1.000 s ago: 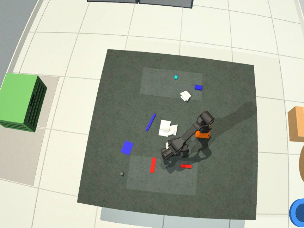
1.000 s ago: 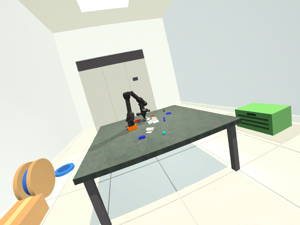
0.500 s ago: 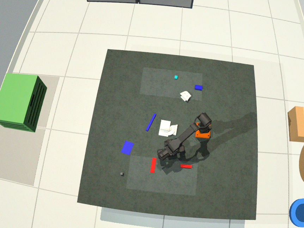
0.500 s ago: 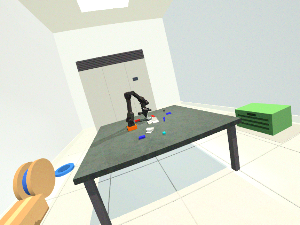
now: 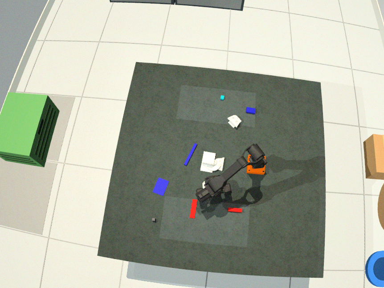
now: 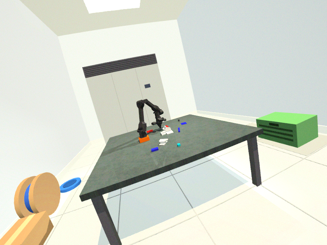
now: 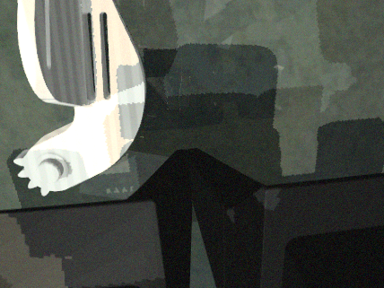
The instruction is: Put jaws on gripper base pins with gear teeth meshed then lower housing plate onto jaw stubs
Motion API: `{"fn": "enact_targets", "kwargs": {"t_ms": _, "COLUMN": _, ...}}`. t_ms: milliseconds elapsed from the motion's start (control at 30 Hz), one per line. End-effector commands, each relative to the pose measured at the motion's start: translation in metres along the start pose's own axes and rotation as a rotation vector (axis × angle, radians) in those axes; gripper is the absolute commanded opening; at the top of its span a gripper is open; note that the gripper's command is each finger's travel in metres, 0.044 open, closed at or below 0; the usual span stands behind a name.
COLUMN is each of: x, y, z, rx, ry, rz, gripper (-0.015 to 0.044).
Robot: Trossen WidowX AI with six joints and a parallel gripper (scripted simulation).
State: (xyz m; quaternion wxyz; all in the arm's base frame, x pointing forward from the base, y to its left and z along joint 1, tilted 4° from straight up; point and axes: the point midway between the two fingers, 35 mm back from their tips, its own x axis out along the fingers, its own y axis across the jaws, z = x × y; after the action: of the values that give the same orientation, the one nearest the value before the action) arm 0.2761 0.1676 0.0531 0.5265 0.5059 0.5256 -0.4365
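Observation:
My gripper (image 6: 160,127) (image 7: 187,160) is shut and empty, low over the table. A white jaw (image 7: 96,127) (image 5: 203,184) lies left of the fingertips in the wrist view, its toothed hub at the lower left, not between the fingers. In the top view the arm hides most of it. The white gripper base (image 5: 206,169) (image 6: 170,132) lies near the table's middle. A second white jaw (image 5: 219,164) (image 6: 163,133) is at its right side; whether it sits on a pin cannot be told. A white piece that looks like the housing plate (image 5: 234,120) (image 6: 163,140) lies apart.
Red bars (image 5: 193,208) (image 5: 234,210) lie near the gripper. A long blue bar (image 5: 190,154) and a blue plate (image 5: 160,186) lie left. A blue block (image 5: 250,110) and cyan cube (image 5: 222,97) lie beyond the separate white piece. A small dark cube (image 5: 153,220) is at lower left.

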Motion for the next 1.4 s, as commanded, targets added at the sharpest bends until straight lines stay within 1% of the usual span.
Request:
{"fn": "enact_targets", "kwargs": {"t_ms": 0, "x": -0.018, "y": 0.002, "z": -0.001, "rx": -0.003, "ry": 0.000, "rz": 0.006, "gripper": 0.0000}}
{"fn": "enact_targets", "kwargs": {"t_ms": 100, "x": -0.051, "y": 0.001, "z": -0.001, "rx": -0.001, "ry": 0.002, "rz": 0.005, "gripper": 0.0000}}
{"fn": "enact_targets", "kwargs": {"t_ms": 133, "x": -0.057, "y": 0.001, "z": -0.001, "rx": -0.001, "ry": 0.002, "rz": 0.004, "gripper": 0.0000}}
{"fn": "enact_targets", "kwargs": {"t_ms": 233, "x": -0.059, "y": 0.000, "z": -0.001, "rx": -0.001, "ry": 0.002, "rz": 0.004, "gripper": 0.0000}}
{"fn": "enact_targets", "kwargs": {"t_ms": 267, "x": -0.051, "y": 0.002, "z": -0.001, "rx": 0.002, "ry": 0.004, "rz": 0.010, "gripper": 0.0026}}
{"fn": "enact_targets", "kwargs": {"t_ms": 800, "x": -0.051, "y": 0.002, "z": -0.001, "rx": 0.002, "ry": 0.004, "rz": 0.010, "gripper": 0.0440}}
{"fn": "enact_targets", "kwargs": {"t_ms": 1367, "x": -0.051, "y": 0.002, "z": -0.001, "rx": 0.002, "ry": 0.004, "rz": 0.010, "gripper": 0.0440}}
